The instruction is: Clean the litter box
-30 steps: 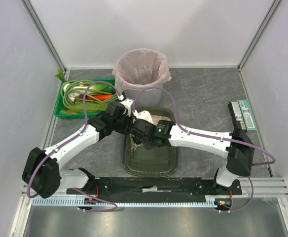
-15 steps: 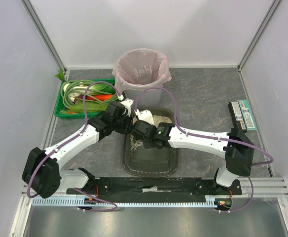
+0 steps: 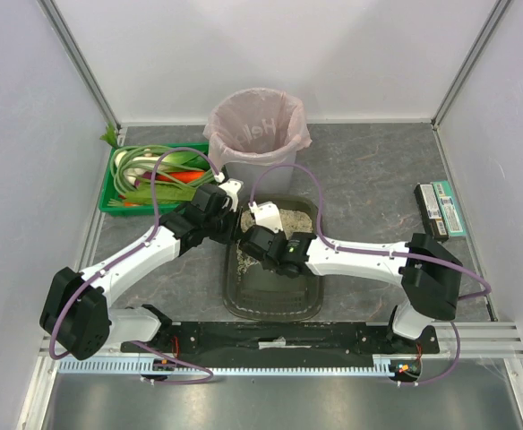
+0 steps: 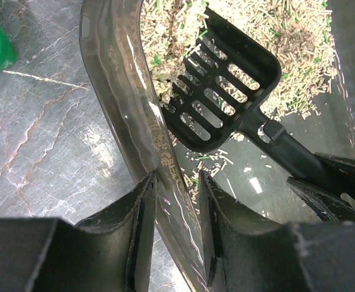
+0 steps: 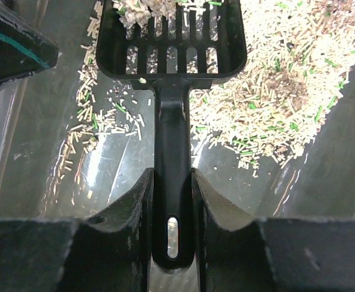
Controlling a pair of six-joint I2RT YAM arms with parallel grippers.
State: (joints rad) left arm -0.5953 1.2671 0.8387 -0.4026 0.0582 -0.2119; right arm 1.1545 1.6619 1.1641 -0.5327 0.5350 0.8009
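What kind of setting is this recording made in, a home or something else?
Most likely a lab test cell, not a home: plain white panel walls in aluminium framing enclose a stone-look table, and the litter box with its scoop, lined bin and vegetable crate look like staged props.

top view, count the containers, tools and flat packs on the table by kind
containers: 3, the litter box, green crate and lined bin
tools: 1, the scoop
flat packs: 2, at the right edge
total: 6
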